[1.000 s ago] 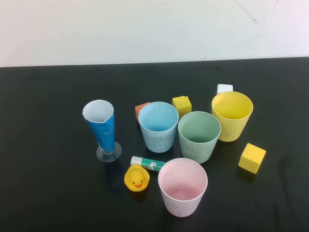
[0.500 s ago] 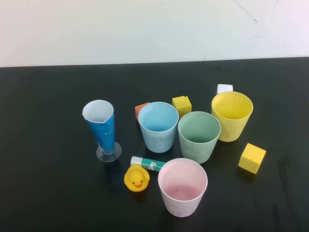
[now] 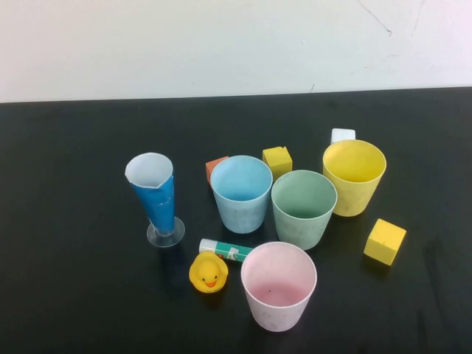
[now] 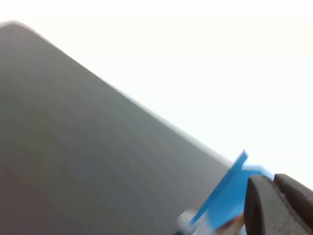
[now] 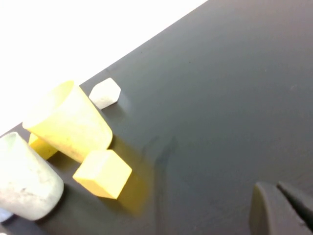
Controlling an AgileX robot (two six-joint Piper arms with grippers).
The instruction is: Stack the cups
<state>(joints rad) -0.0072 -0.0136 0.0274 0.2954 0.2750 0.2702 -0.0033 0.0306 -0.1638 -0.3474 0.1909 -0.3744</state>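
Note:
Four cups stand upright and apart on the black table [image 3: 74, 280]: light blue [image 3: 241, 193], mint green [image 3: 303, 209], yellow [image 3: 354, 177] and, nearest the front, pink [image 3: 278, 285]. Neither gripper shows in the high view. In the left wrist view my left gripper [image 4: 272, 180] is shut and empty, off to the side of the tall blue cone glass [image 4: 225, 196]. My right gripper [image 5: 275, 187] is also shut with nothing in it, hovering over bare table some way from the yellow cup [image 5: 68, 122] and the mint green cup [image 5: 24, 178].
The blue cone glass [image 3: 156, 198] stands left of the cups. A rubber duck [image 3: 209, 272] and a glue stick [image 3: 226, 250] lie before the light blue cup. Yellow cubes [image 3: 277, 160] [image 3: 384, 241], a white cube [image 3: 343, 135] and an orange block [image 3: 215, 167] are scattered around.

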